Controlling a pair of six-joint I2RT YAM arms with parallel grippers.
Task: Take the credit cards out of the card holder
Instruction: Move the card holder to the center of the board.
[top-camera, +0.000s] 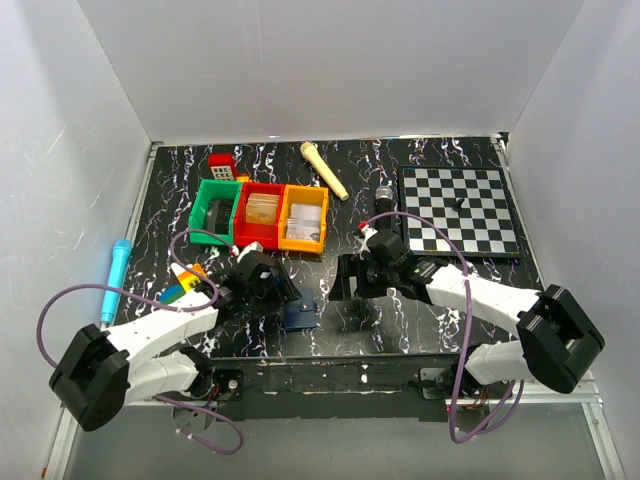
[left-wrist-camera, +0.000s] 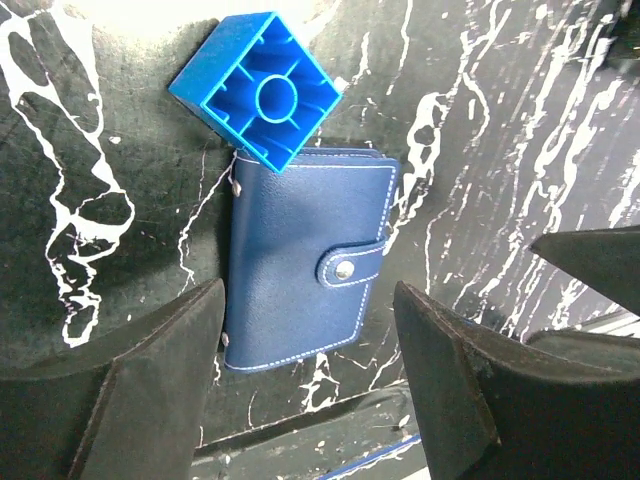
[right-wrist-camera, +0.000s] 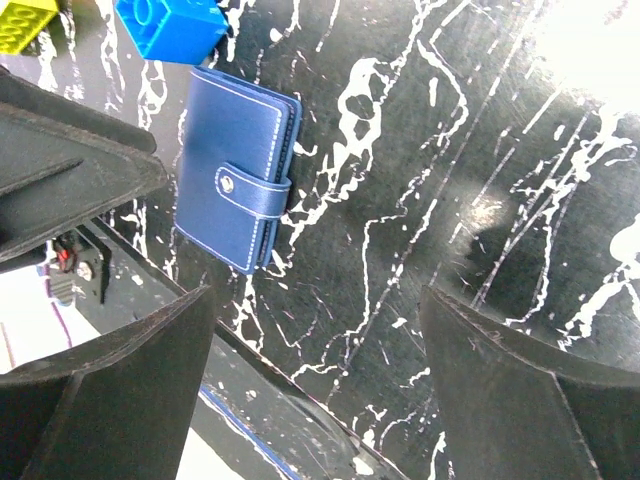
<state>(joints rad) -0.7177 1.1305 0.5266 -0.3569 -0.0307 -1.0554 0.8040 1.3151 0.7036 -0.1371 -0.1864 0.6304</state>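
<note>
Card holder (left-wrist-camera: 305, 255) flat on worktop (left-wrist-camera: 500, 150), snap tab fastened, centre of left wrist frame. Blue block (left-wrist-camera: 258, 88) at its upper edge. Left end effector (left-wrist-camera: 308, 295) spread, straddling holder. Right end effector (right-wrist-camera: 315, 300) spread wide, holding nothing; holder at its frame's upper left.

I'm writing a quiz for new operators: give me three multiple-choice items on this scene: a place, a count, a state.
1. Where does the navy-blue stitched card holder lie? A on the black marbled table B in a drawer C on a shelf
2. How many coloured plastic bins stand in a row? A two B three C five
3. Its snap tab is: A fastened B undone C torn off
Key: 1A, flat on the tabletop; 2B, green, red, orange; 3A, the tab is pressed across the cover.
</note>
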